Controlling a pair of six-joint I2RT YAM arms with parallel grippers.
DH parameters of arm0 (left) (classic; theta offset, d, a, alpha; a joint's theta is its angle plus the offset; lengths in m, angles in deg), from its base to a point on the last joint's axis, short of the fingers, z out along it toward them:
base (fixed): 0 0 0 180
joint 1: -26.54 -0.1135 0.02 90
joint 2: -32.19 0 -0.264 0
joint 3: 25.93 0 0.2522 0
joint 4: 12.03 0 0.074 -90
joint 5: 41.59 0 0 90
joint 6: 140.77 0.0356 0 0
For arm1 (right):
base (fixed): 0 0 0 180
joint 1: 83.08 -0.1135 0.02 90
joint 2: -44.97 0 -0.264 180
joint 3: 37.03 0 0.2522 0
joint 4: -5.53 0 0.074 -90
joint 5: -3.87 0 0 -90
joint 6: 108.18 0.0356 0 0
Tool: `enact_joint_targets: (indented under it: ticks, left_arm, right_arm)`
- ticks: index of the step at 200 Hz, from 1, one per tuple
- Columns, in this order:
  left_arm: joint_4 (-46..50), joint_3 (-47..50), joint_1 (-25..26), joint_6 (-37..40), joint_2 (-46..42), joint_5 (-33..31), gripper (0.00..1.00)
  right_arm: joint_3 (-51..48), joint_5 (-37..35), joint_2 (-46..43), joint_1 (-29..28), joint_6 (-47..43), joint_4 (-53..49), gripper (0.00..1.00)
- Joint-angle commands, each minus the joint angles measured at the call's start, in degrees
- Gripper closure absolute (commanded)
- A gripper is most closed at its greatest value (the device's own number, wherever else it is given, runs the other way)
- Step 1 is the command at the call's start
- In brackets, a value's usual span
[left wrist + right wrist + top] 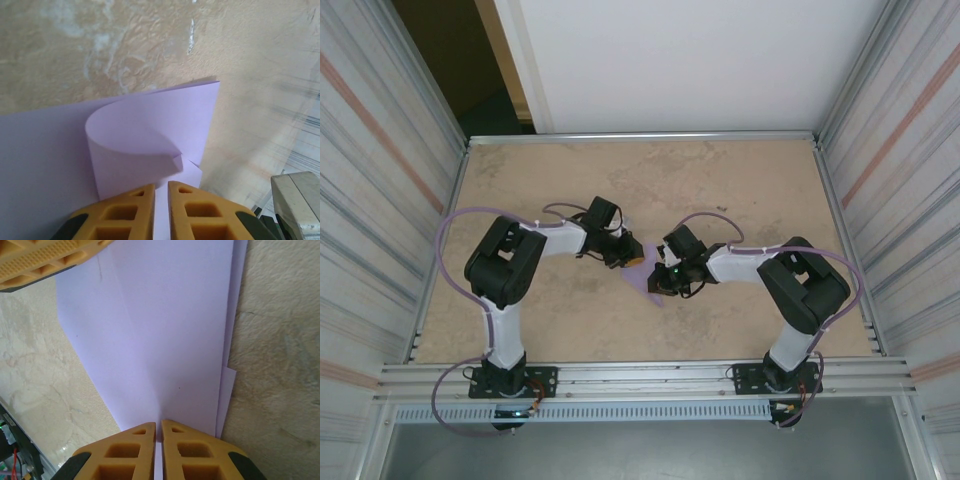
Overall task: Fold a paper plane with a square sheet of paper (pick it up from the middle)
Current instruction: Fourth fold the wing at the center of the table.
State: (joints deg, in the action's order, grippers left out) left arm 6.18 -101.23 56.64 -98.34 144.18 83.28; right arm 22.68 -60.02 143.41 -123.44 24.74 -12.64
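Left gripper point(161, 202), yellow ribbed fingers, bottom centre of left wrist view: nearly closed, pinching the near edge of the thin lavender paper sheet point(150, 135), one flap curled over. Right gripper point(158, 440), bottom centre of right wrist view: likewise clamped on the creased sheet. Beyond: mottled beige tabletop point(125, 45). Top view: sheet mid-frame.

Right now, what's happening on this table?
The robot is folding a lavender sheet of paper in the middle of the table. The left tool is shut on one edge, where a flap curls over. The right tool is shut on the other side, at a crease. The sheet is only partly folded, no plane yet.
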Motion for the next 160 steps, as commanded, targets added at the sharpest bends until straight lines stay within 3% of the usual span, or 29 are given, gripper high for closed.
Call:
enact_joint_targets:
  ticks: [1, 63, 160]
  left_arm:
    - [3.73, -0.19, -0.27, 1.01, 1.98, -2.45, 0.85]
    - [6.53, -0.42, -0.27, 0.66, 2.36, -4.58, 0.86]
    - [7.27, -0.32, -0.3, -0.11, 2.97, -4.99, 0.86]
  right_arm:
    - [-0.81, 0.4, -1.6, 0.28, -0.12, -4.04, 0.88]
    - [1.44, -3.91, -2.32, -0.24, 9.57, 0.14, 0.88]
    - [8.0, -4.42, 4.65, -0.44, 9.73, -2.1, 0.91]
